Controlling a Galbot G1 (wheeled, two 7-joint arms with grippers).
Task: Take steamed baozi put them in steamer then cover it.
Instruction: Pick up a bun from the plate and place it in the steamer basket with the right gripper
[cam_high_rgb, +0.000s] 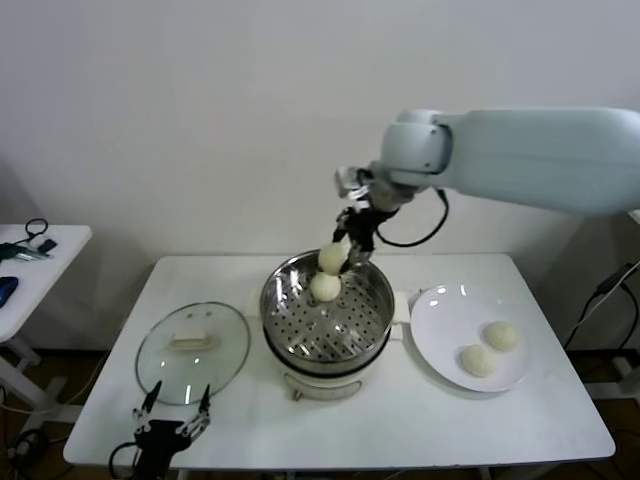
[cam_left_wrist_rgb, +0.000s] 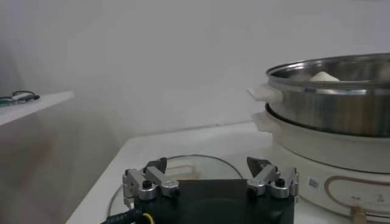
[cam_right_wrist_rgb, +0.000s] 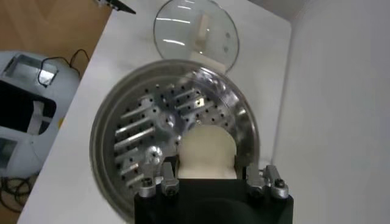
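Four steamed baozi (cam_high_rgb: 333, 257) (two on the white plate (cam_high_rgb: 437, 312)), one steamer (cam_high_rgb: 285, 290), one glass cover (cam_high_rgb: 160, 360), two grippers.

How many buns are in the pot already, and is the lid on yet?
One baozi already sits on the steamer tray. The right end effector holds a second baozi above it. Two more baozi wait on the plate. The cover lies on the table near the idle left end effector.

The steamer (cam_high_rgb: 326, 320) stands mid-table, one baozi (cam_high_rgb: 325, 287) in it. The glass lid (cam_high_rgb: 192, 351) lies toward the left edge. The plate (cam_high_rgb: 440, 318) with two baozi (cam_high_rgb: 489, 348) sits right.
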